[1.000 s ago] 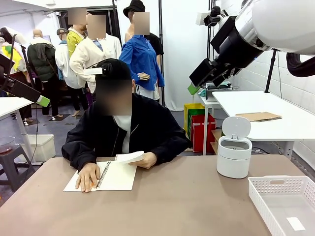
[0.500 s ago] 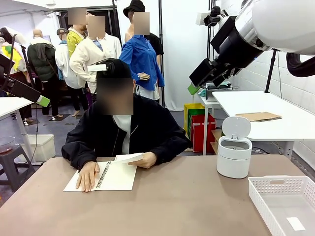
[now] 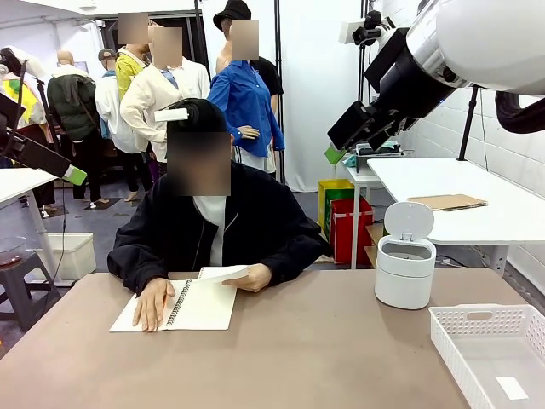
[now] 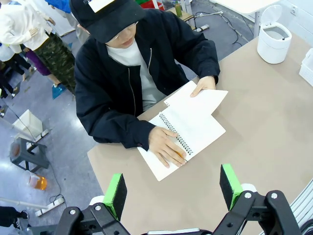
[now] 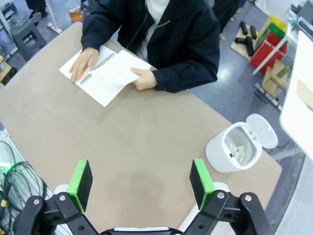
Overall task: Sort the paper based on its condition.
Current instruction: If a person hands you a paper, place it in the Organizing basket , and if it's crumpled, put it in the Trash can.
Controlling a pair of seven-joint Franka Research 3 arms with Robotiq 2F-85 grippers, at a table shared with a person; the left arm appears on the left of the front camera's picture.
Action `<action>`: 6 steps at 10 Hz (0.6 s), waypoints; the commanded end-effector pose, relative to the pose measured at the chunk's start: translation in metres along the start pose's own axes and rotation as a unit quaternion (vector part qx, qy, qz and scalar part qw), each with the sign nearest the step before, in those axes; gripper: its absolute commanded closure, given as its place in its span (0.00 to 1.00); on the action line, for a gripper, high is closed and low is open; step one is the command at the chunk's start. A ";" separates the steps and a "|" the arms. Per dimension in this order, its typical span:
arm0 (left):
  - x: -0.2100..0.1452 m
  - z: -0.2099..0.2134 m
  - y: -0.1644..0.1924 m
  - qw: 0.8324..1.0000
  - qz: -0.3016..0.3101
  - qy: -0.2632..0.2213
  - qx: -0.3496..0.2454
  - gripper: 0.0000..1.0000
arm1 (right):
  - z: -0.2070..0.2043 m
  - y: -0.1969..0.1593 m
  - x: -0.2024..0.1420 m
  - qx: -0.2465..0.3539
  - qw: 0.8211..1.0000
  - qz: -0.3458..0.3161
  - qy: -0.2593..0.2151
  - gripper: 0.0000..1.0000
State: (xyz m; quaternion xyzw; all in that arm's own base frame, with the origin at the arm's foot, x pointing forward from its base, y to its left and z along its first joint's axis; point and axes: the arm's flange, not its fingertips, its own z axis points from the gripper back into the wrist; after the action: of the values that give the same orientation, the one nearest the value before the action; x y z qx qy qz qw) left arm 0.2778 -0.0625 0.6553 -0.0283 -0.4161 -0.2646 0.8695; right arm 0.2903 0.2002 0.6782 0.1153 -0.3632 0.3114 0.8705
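The left gripper (image 4: 172, 188) and right gripper (image 5: 141, 181) hang spread and empty; best wait high over the table (image 3: 324, 358) until the hand (image 3: 255, 277) frees its page (image 3: 223, 273)

I see a tan counter (image 3: 298, 362); at its far left an open spiral notebook (image 3: 207, 307) lies flat, a person's hand (image 3: 153, 305) resting on its page; toward the right stands a white bin (image 3: 404, 277), lid raised; a white slotted basket (image 3: 485, 312) sits at the near right corner.
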 end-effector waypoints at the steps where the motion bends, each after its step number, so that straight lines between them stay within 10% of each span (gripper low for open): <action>1: -0.002 0.001 0.000 1.000 0.001 0.003 -0.002 0.00 | 0.000 0.000 0.000 0.000 1.000 0.000 0.000 0.00; 6: -0.002 0.001 0.000 1.000 0.001 0.003 -0.002 0.00 | 0.000 0.000 0.000 0.000 1.000 0.000 0.000 0.00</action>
State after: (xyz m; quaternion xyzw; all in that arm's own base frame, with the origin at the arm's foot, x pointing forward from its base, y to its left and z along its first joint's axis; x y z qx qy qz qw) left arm 0.2778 -0.0625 0.6553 -0.0283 -0.4161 -0.2647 0.8695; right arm 0.2903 0.2002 0.6782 0.1153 -0.3632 0.3114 0.8705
